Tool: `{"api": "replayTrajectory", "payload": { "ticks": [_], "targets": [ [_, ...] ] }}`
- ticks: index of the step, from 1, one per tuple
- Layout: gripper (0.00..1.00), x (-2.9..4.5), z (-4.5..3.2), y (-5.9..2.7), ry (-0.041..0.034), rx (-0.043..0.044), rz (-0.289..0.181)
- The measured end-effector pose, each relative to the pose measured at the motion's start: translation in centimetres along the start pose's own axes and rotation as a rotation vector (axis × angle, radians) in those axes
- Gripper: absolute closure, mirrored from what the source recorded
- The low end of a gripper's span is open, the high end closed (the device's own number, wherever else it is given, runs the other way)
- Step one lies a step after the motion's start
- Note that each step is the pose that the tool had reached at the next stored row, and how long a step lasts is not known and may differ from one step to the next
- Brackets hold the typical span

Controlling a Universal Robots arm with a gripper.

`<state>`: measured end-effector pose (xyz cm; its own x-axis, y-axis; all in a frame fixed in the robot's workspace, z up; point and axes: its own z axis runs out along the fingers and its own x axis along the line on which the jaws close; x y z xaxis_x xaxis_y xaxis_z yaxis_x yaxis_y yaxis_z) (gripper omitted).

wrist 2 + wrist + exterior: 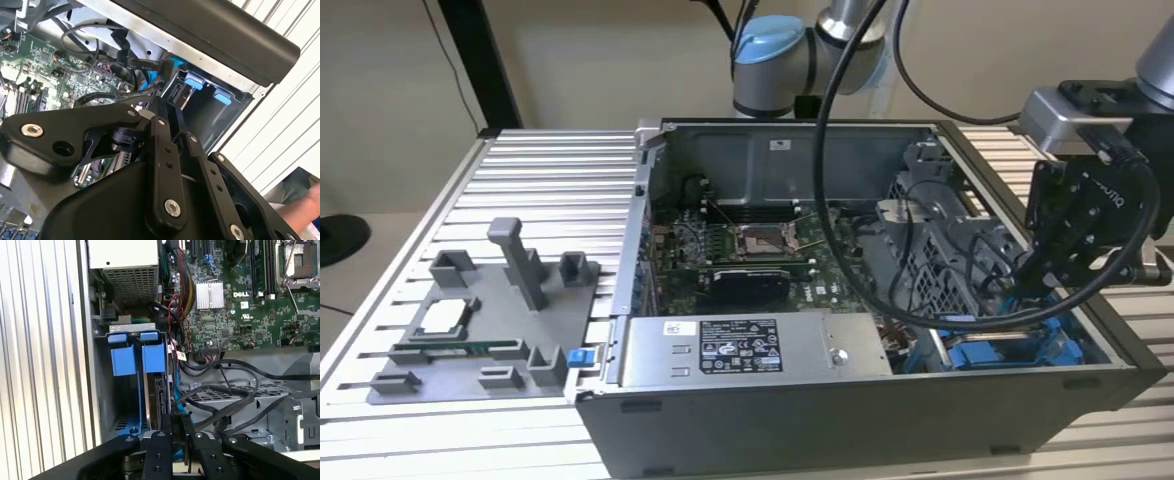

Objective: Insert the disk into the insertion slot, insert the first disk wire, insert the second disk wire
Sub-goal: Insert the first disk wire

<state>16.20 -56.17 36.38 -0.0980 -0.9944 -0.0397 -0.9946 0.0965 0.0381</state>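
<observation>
Fingers [167, 428] of my gripper [177, 427] sit pinched nearly together at the insertion slot [117, 405] mouth, right by the disk [159, 392] standing edge-on inside it; whether they grip it, I cannot tell. Risk now: black cables [225, 395] just beside the slot snagging me, or a tilt jamming the disk's blue frame.

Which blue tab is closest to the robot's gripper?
The blue tab on the motherboard side, by the black cables, nearest the gripper; the other tab hugs the case wall.
</observation>
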Motion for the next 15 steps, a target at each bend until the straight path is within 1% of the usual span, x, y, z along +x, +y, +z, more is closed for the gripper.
{"api": "replayTrajectory", "payload": {
  "ticks": [15],
  "targets": [
    [1.00, 0.04, 0.05, 0.39, 0.0004, 0.0005, -0.006]
  ]
}}
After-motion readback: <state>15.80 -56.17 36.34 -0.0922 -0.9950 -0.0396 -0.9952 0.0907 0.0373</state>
